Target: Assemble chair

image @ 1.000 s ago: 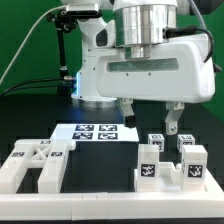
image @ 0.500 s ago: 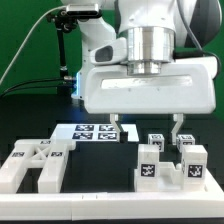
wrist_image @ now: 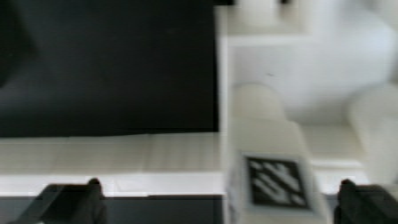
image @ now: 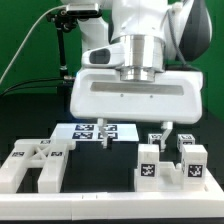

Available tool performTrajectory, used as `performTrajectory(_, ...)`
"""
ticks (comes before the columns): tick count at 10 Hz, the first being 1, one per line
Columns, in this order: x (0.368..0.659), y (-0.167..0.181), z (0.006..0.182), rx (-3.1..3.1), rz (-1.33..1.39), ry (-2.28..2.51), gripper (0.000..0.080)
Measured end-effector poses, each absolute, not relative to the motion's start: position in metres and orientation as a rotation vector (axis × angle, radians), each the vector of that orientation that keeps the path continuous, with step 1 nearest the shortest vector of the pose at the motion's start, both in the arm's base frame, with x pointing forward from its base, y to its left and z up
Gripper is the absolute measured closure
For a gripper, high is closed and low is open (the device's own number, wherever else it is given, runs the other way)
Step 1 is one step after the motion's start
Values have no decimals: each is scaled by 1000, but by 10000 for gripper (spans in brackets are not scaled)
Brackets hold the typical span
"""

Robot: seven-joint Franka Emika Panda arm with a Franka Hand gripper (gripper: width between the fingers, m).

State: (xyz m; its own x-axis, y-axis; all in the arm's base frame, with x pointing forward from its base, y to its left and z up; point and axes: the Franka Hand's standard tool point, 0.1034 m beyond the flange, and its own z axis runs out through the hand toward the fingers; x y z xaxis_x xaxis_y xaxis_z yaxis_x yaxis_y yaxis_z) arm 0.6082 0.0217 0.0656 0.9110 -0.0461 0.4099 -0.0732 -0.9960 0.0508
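The chair parts are matte white tagged pieces. A group of flat and blocky pieces (image: 36, 162) lies at the exterior view's left. A cluster of blocks and small cubes (image: 172, 161) stands at the exterior view's right. My gripper (image: 136, 136) hangs open and empty just above the table between the two groups, with one finger (image: 107, 137) over the marker board's edge. In the wrist view the gripper (wrist_image: 214, 204) is open, and a white tagged block (wrist_image: 274, 170) lies between its fingers, nearer one finger (wrist_image: 358, 200). More white pieces (wrist_image: 302, 55) lie beyond it, blurred.
The marker board (image: 88, 131) lies flat on the black table behind the parts. A long white untagged rail (image: 110, 205) runs along the front edge. The arm's wide white body (image: 135, 95) hides part of the back of the table.
The gripper has moved toward the exterior view's left and come lower. Its fingers now hang by the marker board and the right cluster. The parts have not moved.
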Motion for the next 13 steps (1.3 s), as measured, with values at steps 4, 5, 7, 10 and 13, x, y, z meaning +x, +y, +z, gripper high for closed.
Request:
performTrajectory(4,607,25,38,3039,615,-109,151)
performTrajectory(5,608,32,33,3045,612,-102,151)
performTrajectory(7,613,45,17,3045,627,-76,151)
performTrajectory(10,610,45,8,3039,627,-71,151)
performTrajectory(13,609,45,8,3041,619,-71,262)
